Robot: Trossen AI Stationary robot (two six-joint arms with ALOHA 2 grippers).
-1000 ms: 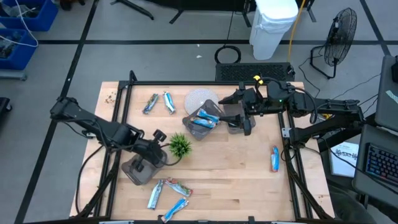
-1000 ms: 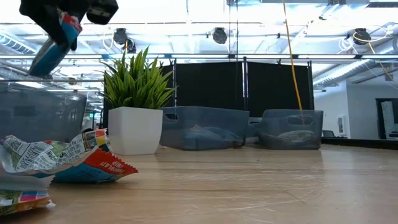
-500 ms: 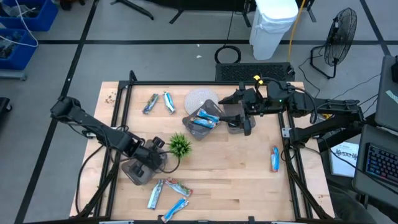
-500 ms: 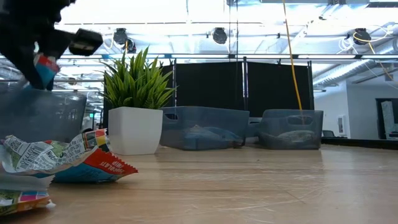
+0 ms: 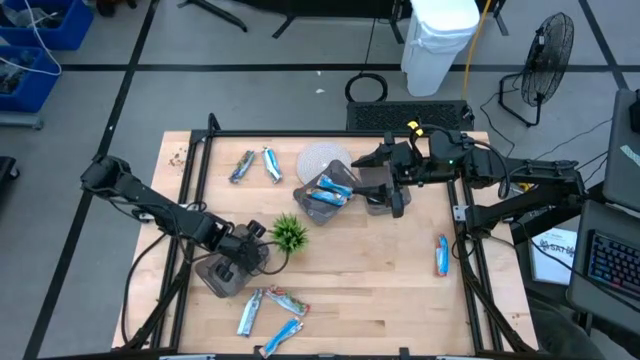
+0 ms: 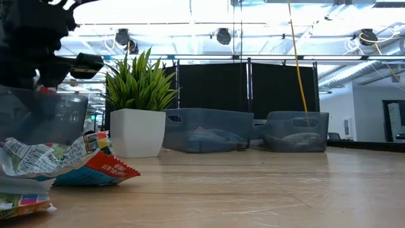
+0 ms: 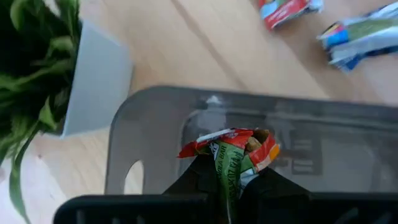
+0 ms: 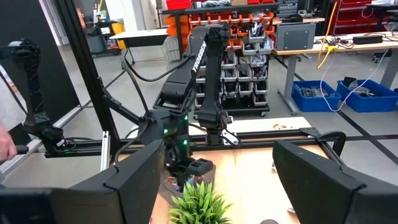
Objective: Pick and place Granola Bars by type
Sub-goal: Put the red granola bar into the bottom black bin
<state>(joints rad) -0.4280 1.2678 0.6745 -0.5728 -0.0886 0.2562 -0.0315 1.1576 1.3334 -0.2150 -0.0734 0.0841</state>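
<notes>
My left gripper [image 5: 238, 258] hangs over the grey tray [image 5: 212, 278] at the table's near left, shut on a red-and-green granola bar [image 7: 229, 149]. In the low view the bar's red tip [image 6: 43, 90] shows behind the tray's wall [image 6: 38, 123]. Three more bars lie flat near the table's near edge [image 5: 250, 312] [image 5: 286, 300] [image 5: 283, 337]. Two lie at the far left [image 5: 241, 166] [image 5: 270, 163] and one at the right [image 5: 440, 255]. My right gripper [image 8: 221, 186] is open and waits above a second tray [image 5: 300, 200] holding blue bars [image 5: 330, 192]. My left gripper pinches the granola bar between its two fingers near one end [image 7: 225, 182], coming from above and pointing down. The bar lies along the fingers and hangs below them. Its crumpled free end [image 7: 233, 138] is down inside the tray's rim, and I cannot tell whether it touches the floor.
A small green plant in a white pot [image 5: 290, 235] stands right beside the near tray and my left gripper. A round grey mat [image 5: 322, 157] lies at the far middle. A third tray [image 5: 378, 200] sits under my right gripper. Bare wood shows at the table's middle and near right.
My left gripper has gone down with the granola bar, from well above the near tray to its rim, and drifted slightly toward the near edge. The bar's lower end now sits behind the tray's wall.
</notes>
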